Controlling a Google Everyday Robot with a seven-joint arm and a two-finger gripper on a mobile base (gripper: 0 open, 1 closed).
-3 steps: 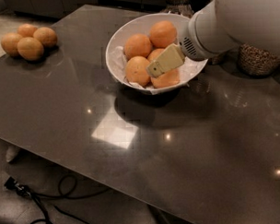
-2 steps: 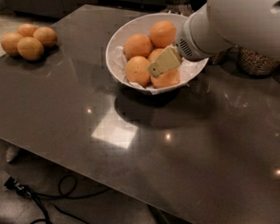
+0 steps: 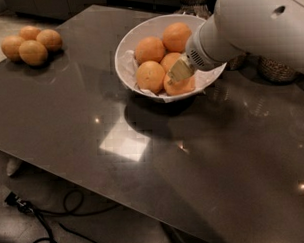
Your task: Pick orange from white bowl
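Note:
The white bowl [image 3: 125, 47] with crumpled paper lining stands on the dark table, back centre. It holds several oranges. My gripper [image 3: 179, 71], at the end of the large white arm [image 3: 258, 24], reaches down into the bowl from the right. It rests against the front-right orange [image 3: 185, 87] and beside the front-left one [image 3: 150, 76]. Two more oranges [image 3: 150, 47] lie behind, and one is partly hidden by the gripper. No stem dot shows on any of them.
Four loose oranges [image 3: 32, 45] lie at the table's far left corner. Jars [image 3: 276, 69] stand behind the bowl on the right, partly hidden by the arm. The dark table [image 3: 143, 159] extends toward me. A black cable [image 3: 43, 217] lies on the floor below.
The arm has swung slightly left and lower over the bowl. The gripper tip has sunk a little among the oranges. The oranges have not visibly moved.

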